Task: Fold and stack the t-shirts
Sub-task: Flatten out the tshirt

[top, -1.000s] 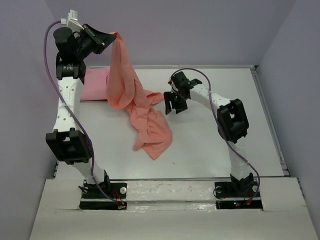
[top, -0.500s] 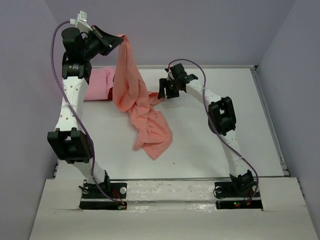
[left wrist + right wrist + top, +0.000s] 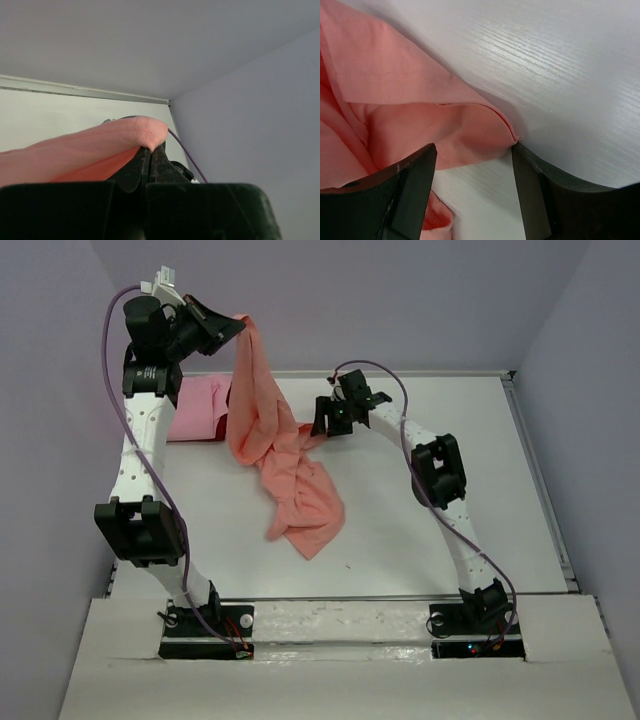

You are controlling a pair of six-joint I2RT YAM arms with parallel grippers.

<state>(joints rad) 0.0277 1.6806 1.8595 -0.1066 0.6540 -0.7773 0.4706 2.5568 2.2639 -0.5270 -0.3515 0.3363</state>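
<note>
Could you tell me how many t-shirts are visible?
3: salmon-orange shirt hanging from the left gripper; pink shirt lying far-left on the table, with a dark red one showing beneath it. Others may be hidden.

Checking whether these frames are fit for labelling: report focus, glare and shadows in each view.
Top external: even, soft light and sharp throughout, with only a faint shadow beside the salmon-orange t-shirt. Left wrist: the left gripper is a dark, soft-focus mass near the lens, but the cloth it pinches is clear. Right wrist: streaky sheen on the table, hem stitching crisp, right gripper fingers dark and slightly blurred.
</note>
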